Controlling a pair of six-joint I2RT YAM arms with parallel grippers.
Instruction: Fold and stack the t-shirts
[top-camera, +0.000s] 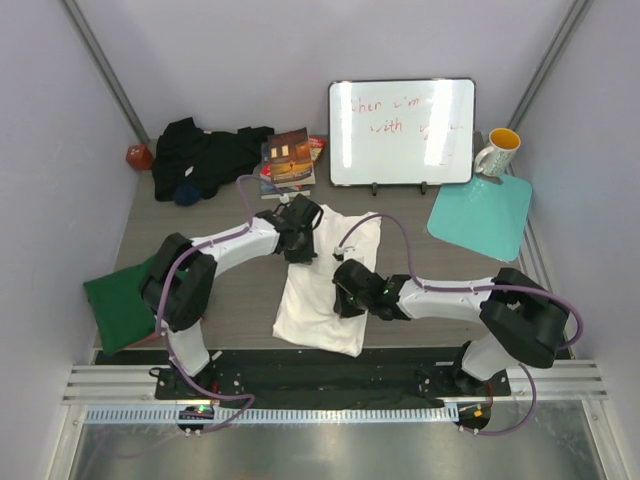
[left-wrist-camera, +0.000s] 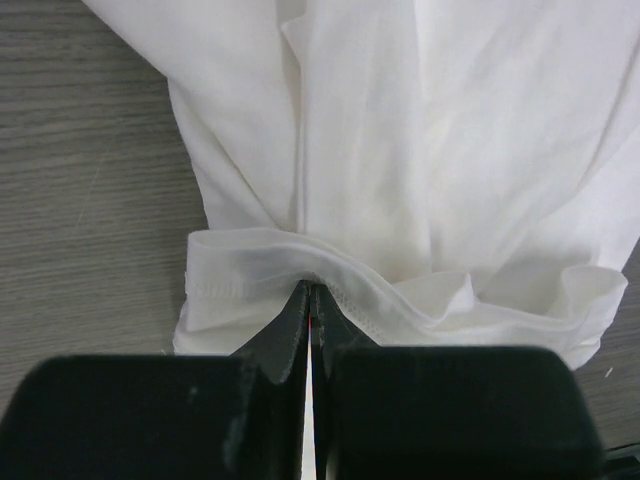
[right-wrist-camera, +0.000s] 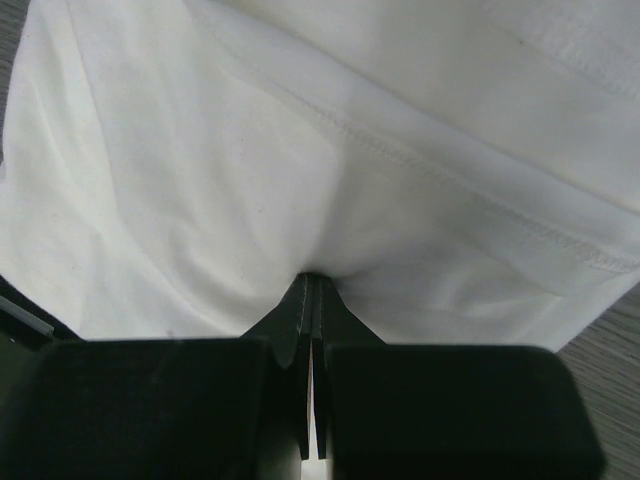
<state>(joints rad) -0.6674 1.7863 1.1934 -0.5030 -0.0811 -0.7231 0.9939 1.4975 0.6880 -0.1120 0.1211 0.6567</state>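
Table (top-camera: 420, 270), centre: white t-shirt (top-camera: 312, 308) lying lengthwise between the arms. Far edge: whiteboard (top-camera: 402, 132), red handwriting legible only in part ("when i'm… with"). Left gripper (left-wrist-camera: 308, 296) clenched on the shirt's stitched hem; right gripper (right-wrist-camera: 312, 284) clenched on a fold of the same shirt.

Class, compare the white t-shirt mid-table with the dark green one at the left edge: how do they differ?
The white t-shirt lies long and wrinkled; the dark green t-shirt is a flat, compact square. The left gripper and right gripper pinch the white t-shirt; nothing touches the dark green t-shirt. Both lie on the table.
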